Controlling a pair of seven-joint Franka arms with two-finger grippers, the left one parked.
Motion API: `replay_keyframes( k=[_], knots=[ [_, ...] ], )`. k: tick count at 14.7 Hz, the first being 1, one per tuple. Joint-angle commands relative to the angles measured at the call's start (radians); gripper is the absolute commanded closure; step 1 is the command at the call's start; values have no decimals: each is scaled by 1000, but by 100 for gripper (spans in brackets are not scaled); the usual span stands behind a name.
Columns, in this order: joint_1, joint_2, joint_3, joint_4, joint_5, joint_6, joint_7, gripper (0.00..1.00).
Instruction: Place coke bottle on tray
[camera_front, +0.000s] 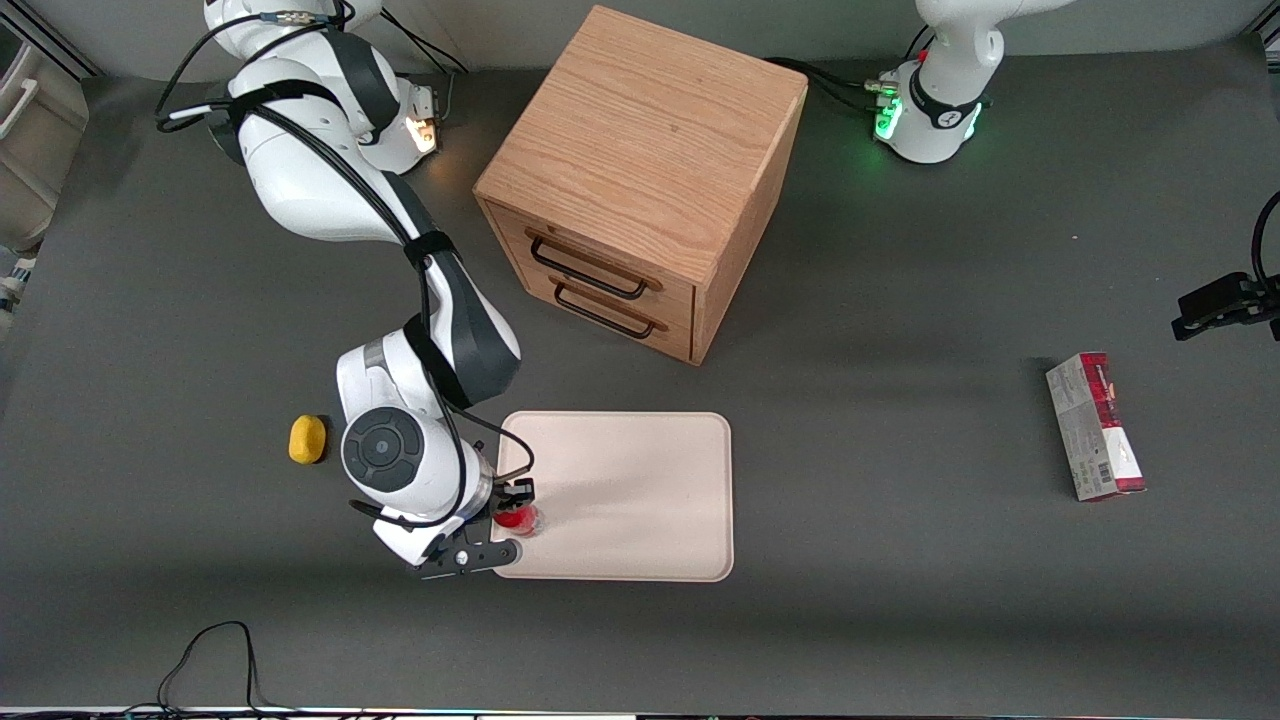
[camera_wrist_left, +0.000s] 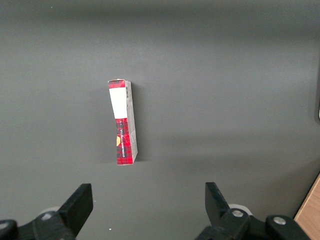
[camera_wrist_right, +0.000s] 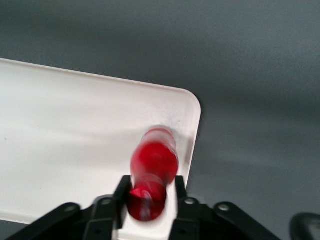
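Observation:
The coke bottle (camera_front: 518, 519), small and red with a red cap, stands on the cream tray (camera_front: 640, 480) at the tray's corner nearest the front camera, toward the working arm's end. My right gripper (camera_front: 510, 522) straddles it from above, open. In the right wrist view the coke bottle (camera_wrist_right: 154, 161) looks smeared between the two black fingers of the gripper (camera_wrist_right: 151, 194). One finger lies close against the cap. A strip of white tray (camera_wrist_right: 75, 130) shows between the cap and the second finger. The bottle's base is hidden.
A wooden two-drawer cabinet (camera_front: 640, 180) stands farther from the front camera than the tray. A yellow lump (camera_front: 307, 439) lies beside the arm's wrist. A red-and-grey carton (camera_front: 1095, 427) (camera_wrist_left: 123, 122) lies toward the parked arm's end. A black cable (camera_front: 215, 650) loops near the front edge.

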Motion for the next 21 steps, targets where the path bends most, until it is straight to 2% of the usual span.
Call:
replay_keyframes(
  k=[1,2,8,11,15,19,21],
  knots=[
    [0,-26,4,8,-13,-12,-5,0],
    [-1,-50,4,0,-9,-20,-5,0],
    [-6,-277,-1,-43,-6,-340,-3,0],
    [-33,-430,-11,-133,-6,-460,-19,0],
    [-137,-686,-15,-424,23,-454,-60,0],
    [-226,-793,-30,-534,23,-449,-120,0],
    [-266,-862,-36,-624,20,-387,-132,0]
  ],
)
